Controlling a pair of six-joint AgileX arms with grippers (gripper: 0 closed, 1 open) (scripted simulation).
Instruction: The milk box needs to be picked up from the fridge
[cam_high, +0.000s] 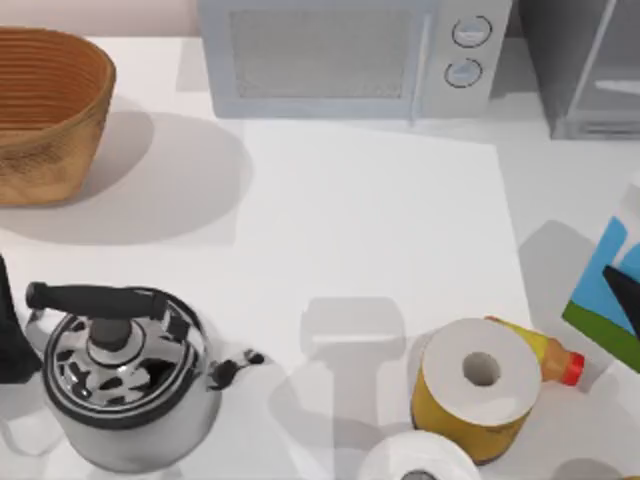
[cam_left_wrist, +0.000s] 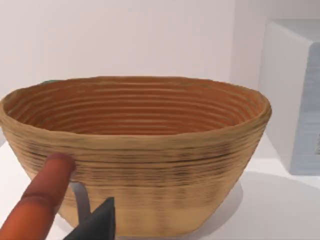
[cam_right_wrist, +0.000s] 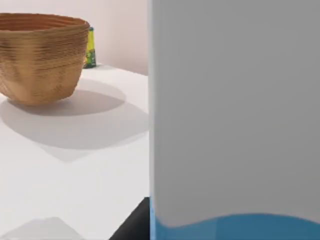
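The milk box (cam_high: 612, 290) hangs tilted at the counter's (cam_high: 370, 230) right edge, a dark finger (cam_high: 626, 298) of the right arm across it; whether the jaws clamp it, I cannot tell. The fridge (cam_high: 590, 70) stands far right. The basket (cam_high: 45, 110), far left, holds nothing.

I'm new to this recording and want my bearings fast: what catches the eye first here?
The shiny steel kettle with its black handle dominates the table's near left, and the woven basket fills the far left corner. At the right edge the milk box shows its blue and green sides, tilted, with a dark part of the right arm across it; the right wrist view has its white side close up. The fridge stands at the far right beside the white microwave.
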